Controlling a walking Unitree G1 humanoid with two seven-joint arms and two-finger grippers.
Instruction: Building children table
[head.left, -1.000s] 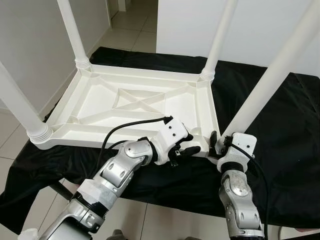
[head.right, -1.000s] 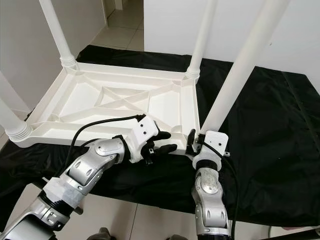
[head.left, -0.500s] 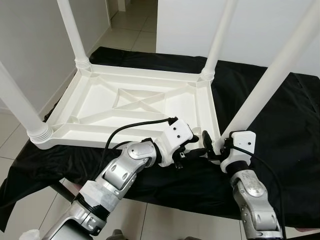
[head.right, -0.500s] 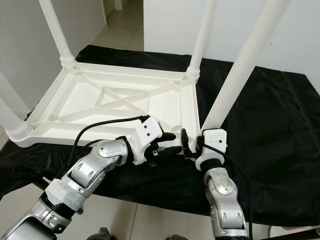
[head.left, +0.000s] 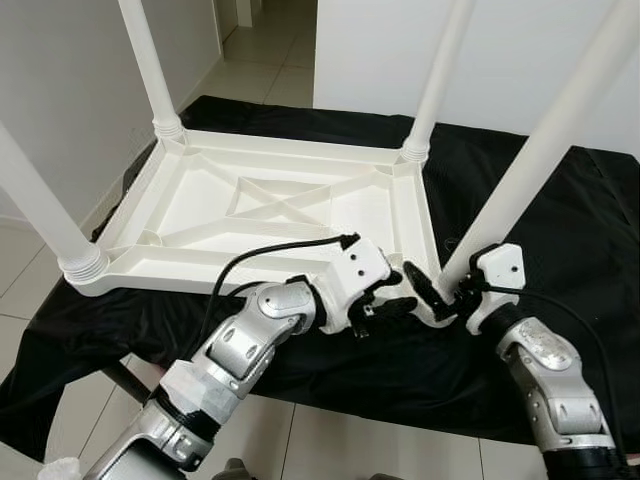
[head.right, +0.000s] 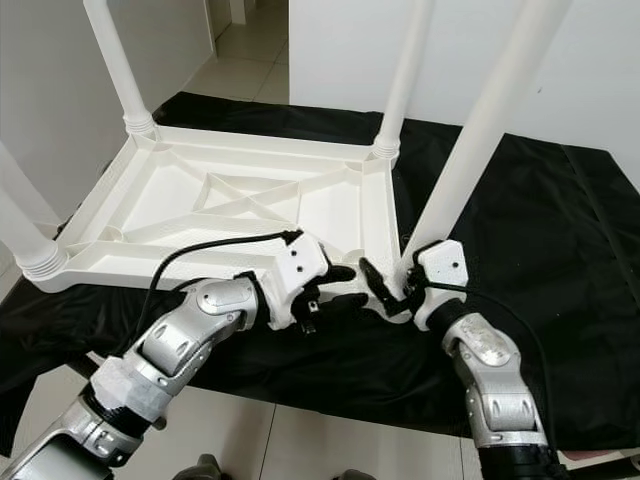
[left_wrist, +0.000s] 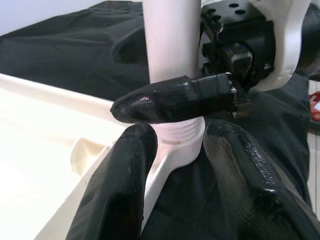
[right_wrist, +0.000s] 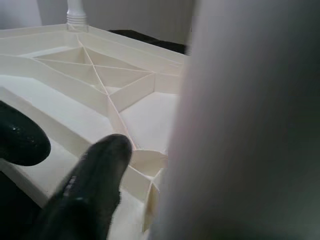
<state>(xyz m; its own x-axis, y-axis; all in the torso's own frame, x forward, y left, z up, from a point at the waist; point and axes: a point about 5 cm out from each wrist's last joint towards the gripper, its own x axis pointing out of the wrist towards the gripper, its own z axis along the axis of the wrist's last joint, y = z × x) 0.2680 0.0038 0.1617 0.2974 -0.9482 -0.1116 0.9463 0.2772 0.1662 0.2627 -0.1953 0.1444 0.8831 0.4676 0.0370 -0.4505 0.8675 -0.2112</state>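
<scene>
A white plastic children's table (head.left: 240, 262) lies upside down on a black cloth, its legs pointing up. My right gripper (head.left: 438, 293) sits at the threaded base of the near right leg (head.left: 545, 150). One black finger (left_wrist: 170, 100) lies across the leg's front and the other is hidden behind the leg, but it is not shut on the leg. My left gripper (head.left: 392, 296) is at the same corner, right beside it. Its fingers (left_wrist: 120, 185) stand apart, open, on either side of the table's rim.
Three other legs stand up at the far left (head.left: 145, 60), far right (head.left: 435, 80) and near left (head.left: 35, 200) corners. The black cloth (head.left: 560, 230) covers a low support whose front edge runs just under my arms. Tiled floor and white walls surround it.
My right wrist has swung from below the leg's base round to its right side. The left gripper has slid right along the rim to the corner.
</scene>
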